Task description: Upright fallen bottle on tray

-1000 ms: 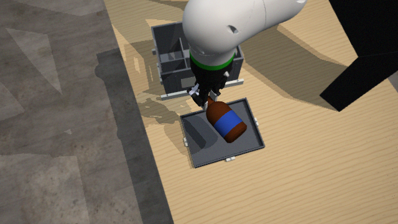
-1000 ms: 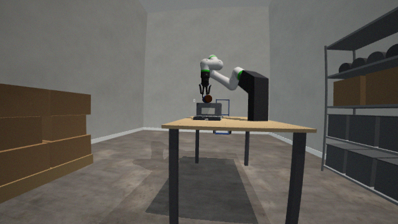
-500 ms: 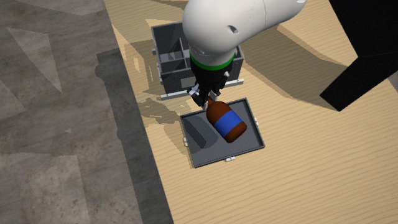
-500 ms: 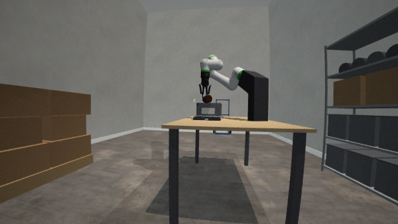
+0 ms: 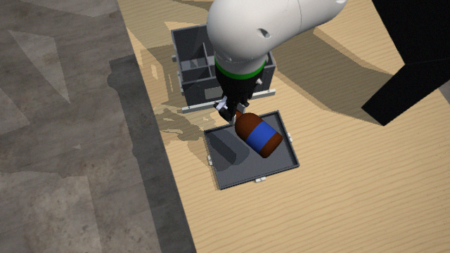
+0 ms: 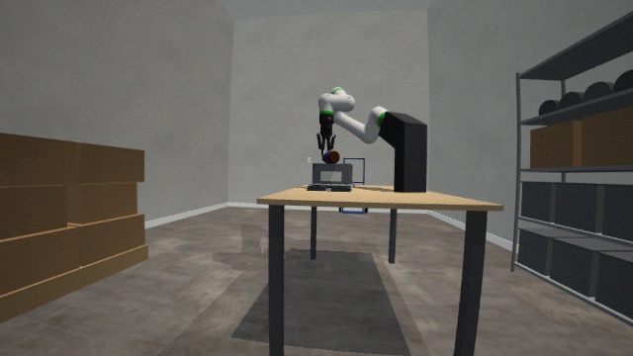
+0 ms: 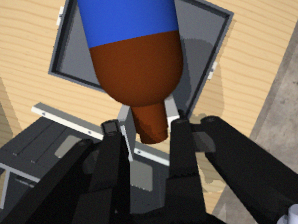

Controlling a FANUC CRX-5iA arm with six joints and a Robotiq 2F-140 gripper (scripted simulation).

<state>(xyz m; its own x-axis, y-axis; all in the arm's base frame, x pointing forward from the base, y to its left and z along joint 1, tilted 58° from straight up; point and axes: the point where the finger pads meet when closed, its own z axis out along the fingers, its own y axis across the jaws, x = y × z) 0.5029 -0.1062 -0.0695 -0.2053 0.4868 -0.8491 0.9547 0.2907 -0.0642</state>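
A brown bottle with a blue label (image 5: 259, 134) (image 6: 331, 157) (image 7: 129, 36) hangs in the air, held by its neck. My gripper (image 5: 235, 112) (image 6: 326, 147) (image 7: 149, 110) is shut on the neck and points down. The bottle's base points away from the fingers and hangs over the dark grey tray (image 5: 242, 169) (image 6: 328, 188) (image 7: 200, 36), well above it. The tray lies flat on the wooden table (image 5: 334, 183) (image 6: 376, 198). The grey crate (image 5: 191, 63) (image 6: 332, 173) (image 7: 40, 156) with inner dividers stands just behind the tray.
The table's left edge (image 5: 169, 169) runs close beside the tray and crate. The arm's black base column (image 5: 415, 53) (image 6: 409, 153) stands at the right. Cardboard boxes (image 6: 64, 218) and a shelf rack (image 6: 574, 188) stand away from the table.
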